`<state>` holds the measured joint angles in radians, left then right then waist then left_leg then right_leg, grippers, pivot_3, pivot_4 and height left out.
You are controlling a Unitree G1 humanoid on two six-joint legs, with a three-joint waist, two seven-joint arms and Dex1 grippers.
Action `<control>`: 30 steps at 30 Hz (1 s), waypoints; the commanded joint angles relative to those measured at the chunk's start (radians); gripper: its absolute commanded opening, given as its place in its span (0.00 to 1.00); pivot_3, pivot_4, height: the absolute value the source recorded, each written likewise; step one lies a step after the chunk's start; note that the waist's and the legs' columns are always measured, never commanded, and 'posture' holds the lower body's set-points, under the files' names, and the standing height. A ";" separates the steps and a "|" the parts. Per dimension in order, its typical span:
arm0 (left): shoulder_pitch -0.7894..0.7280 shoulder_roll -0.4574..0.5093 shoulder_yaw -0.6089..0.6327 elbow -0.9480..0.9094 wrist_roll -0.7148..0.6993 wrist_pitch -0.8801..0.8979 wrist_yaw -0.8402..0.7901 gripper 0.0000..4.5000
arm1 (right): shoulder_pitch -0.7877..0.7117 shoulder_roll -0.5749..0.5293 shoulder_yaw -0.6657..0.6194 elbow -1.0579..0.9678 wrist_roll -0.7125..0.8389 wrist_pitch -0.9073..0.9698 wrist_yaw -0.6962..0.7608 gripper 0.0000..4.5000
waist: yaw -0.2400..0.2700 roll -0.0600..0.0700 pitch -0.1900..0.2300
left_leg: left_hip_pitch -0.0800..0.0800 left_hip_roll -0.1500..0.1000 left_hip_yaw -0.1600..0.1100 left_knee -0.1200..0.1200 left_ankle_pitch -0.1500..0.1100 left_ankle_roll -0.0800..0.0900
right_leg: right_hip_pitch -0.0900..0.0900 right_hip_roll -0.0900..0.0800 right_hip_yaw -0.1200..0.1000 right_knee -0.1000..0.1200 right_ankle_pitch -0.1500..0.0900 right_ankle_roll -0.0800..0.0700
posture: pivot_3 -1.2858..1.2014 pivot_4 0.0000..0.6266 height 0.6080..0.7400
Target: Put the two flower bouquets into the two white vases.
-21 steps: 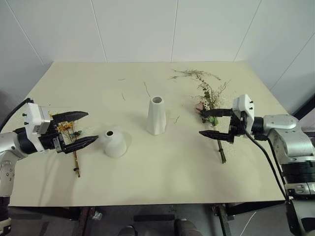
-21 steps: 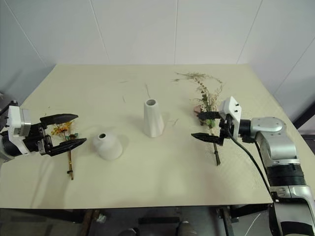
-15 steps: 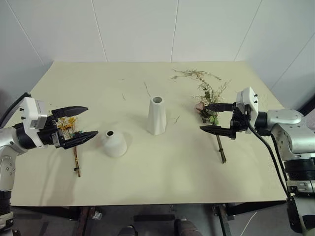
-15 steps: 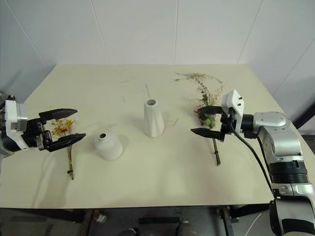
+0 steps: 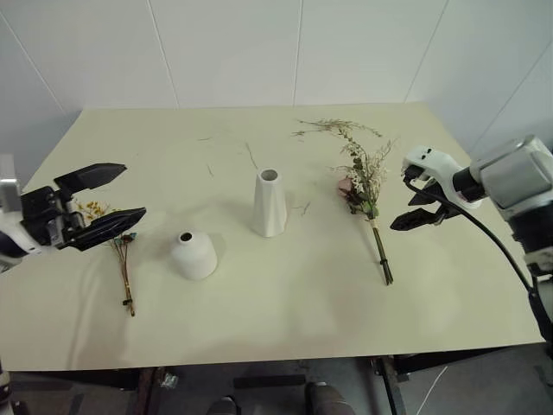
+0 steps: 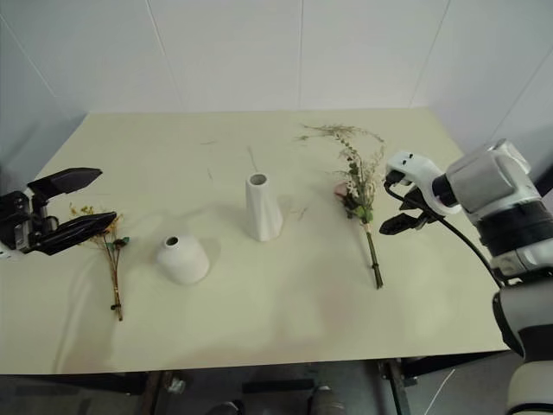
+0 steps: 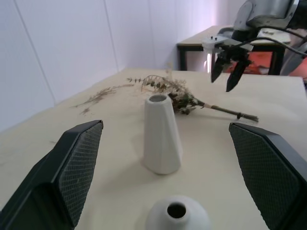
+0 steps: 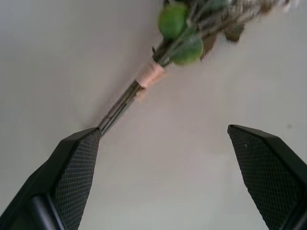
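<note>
— Lying flat, both bouquets? And the grippers?
— Yes: rose bouquet (image 5: 367,197) right of the tall vase (image 5: 270,203), yellow bouquet (image 5: 121,256) left of the squat vase (image 5: 193,254). Left gripper (image 5: 102,201) and right gripper (image 5: 417,201) gape wide, empty

The table (image 6: 259,333) carries the tall vase (image 6: 261,207) near centre and the squat vase (image 6: 182,258) to its left. The rose bouquet (image 6: 360,197) lies right of the tall vase; the yellow bouquet (image 6: 109,252) lies left of the squat vase. The left gripper (image 6: 71,206) and right gripper (image 6: 396,203) hover with fingers spread, empty.
</note>
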<state>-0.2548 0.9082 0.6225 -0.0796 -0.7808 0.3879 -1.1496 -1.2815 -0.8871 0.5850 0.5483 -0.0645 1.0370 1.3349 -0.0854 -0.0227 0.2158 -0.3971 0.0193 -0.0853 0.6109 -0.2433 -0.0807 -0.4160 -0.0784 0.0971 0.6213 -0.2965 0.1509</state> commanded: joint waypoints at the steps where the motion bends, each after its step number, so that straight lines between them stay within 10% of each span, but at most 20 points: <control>1: 0.075 -0.024 0.094 -0.090 0.021 -0.057 0.046 1.00 | -0.034 0.059 0.021 0.071 -0.032 0.073 -0.007 0.99 | -0.001 0.000 0.000 | -0.001 0.000 0.000 0.000 0.000 0.000 | 0.000 0.000 0.000 0.000 0.000 0.000 | 0.52 0.24 1.00; 12: 0.276 -0.097 0.298 -0.273 -0.083 -0.018 0.186 1.00 | -0.186 0.241 -0.013 0.363 -0.031 0.152 -0.077 0.99 | 0.000 0.000 0.000 | -0.009 0.000 0.001 0.003 0.001 -0.001 | -0.010 0.000 0.001 0.006 0.000 0.000 | 0.52 0.24 1.00; 30: 0.398 0.038 0.247 -0.293 -0.260 0.202 0.051 1.00 | -0.068 0.365 -0.079 0.401 -0.039 0.167 -0.261 0.99 | -0.004 -0.003 -0.002 | -0.007 0.000 0.001 0.003 0.001 -0.001 | -0.010 0.001 0.002 0.008 0.001 0.000 | 0.52 0.24 1.00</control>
<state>0.1456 0.9277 0.8666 -0.3777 -1.0260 0.5833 -1.0760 -1.3755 -0.5282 0.5063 0.9582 -0.1014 1.1847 1.0760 -0.0897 -0.0255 0.2141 -0.4042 0.0192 -0.0838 0.6139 -0.2420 -0.0815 -0.4260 -0.0771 0.0994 0.6289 -0.2955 0.1512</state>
